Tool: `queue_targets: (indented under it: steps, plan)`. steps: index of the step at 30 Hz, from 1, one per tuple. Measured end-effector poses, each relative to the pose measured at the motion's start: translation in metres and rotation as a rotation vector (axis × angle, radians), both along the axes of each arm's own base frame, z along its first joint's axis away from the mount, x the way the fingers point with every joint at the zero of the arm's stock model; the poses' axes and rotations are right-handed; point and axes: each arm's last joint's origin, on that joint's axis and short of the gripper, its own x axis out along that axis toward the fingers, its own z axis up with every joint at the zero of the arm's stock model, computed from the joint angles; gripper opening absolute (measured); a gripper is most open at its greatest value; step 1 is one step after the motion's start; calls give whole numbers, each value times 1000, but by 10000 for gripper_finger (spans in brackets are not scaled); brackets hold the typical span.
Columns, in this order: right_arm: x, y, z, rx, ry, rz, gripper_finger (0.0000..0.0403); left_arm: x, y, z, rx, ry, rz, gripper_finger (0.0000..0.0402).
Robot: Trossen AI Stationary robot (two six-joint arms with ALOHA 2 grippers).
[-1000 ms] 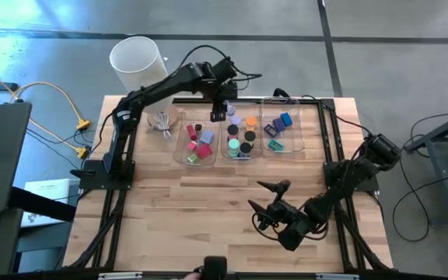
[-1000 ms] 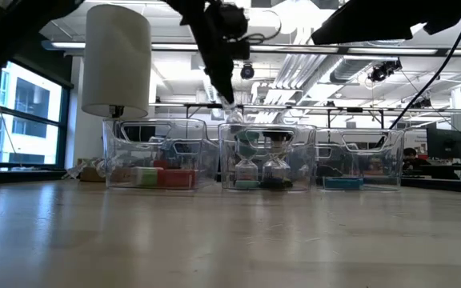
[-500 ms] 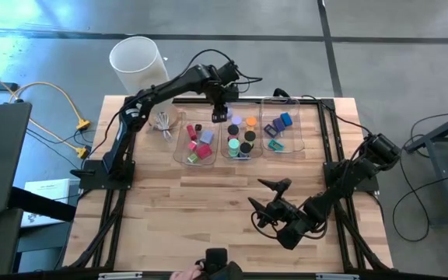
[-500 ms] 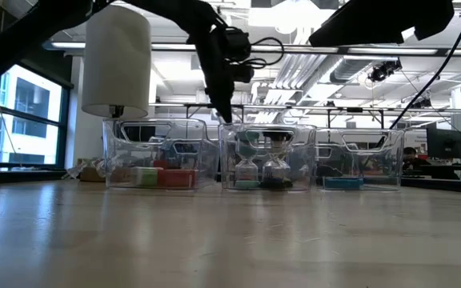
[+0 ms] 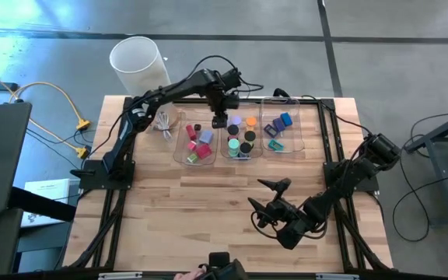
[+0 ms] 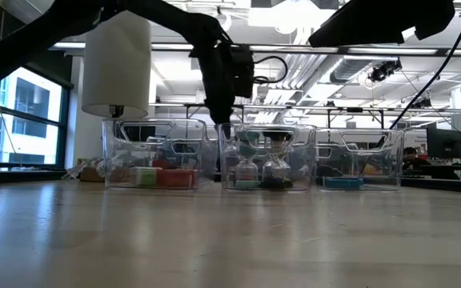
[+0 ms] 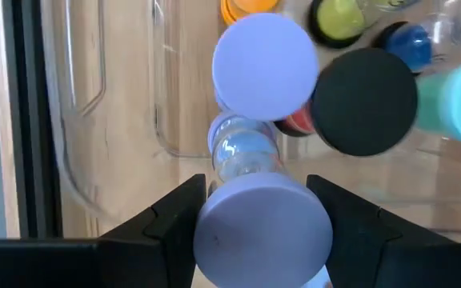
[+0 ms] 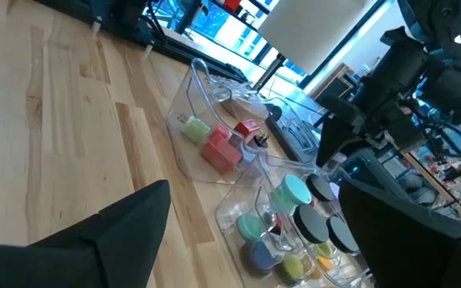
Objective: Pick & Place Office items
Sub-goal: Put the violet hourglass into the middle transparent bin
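While my right pincer (image 5: 274, 204) waits near the front edge of the table (image 5: 208, 210), its fingers are spread wide and hold nothing.

Farther back, three clear trays sit in a row near the back edge. My left pincer (image 5: 219, 121) hangs over the back left corner of the middle tray (image 5: 239, 155). Its fingers (image 7: 174, 220) are clenched on a lavender cap (image 7: 261, 229). My wrist camera shows the cap snug between them, with a clear little bottle (image 7: 243, 150) under it. I think the cap sits on top of that bottle.

Most of the office items are already in the trays. Red and pink blocks (image 5: 201, 141) and a green piece (image 5: 193, 158) lie in the left tray (image 5: 179, 152). Black discs (image 5: 248, 137), a teal cap (image 5: 233, 144), an orange cap (image 5: 250, 121) and another lavender cap (image 5: 236, 119) are in the middle tray. Blue and purple clips (image 5: 281, 123) are in the right tray (image 5: 297, 145).

I think I am at the putting-down step. Next I should go down slowly into the free spot, keep away from the tray wall, and then let go.

A big white cylinder (image 5: 137, 64) stands past the back left corner of the table.
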Motion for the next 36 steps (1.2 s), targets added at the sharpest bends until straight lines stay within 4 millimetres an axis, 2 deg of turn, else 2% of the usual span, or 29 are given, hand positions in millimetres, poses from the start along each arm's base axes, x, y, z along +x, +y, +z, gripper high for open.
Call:
queue_targets:
  steps: [7,17,27,36]
  plan:
    - [0,0,0,4,3,4,352,5,2,-10,-14,6,-5,196]
    - [0,0,0,3,2,4,352,8,2,-9,3,-18,-15,196]
    - [2,-3,0,8,1,-10,352,19,4,-33,-2,13,-17,196]
    - [1,-4,-2,6,9,-14,352,19,5,-34,-11,18,46,196]
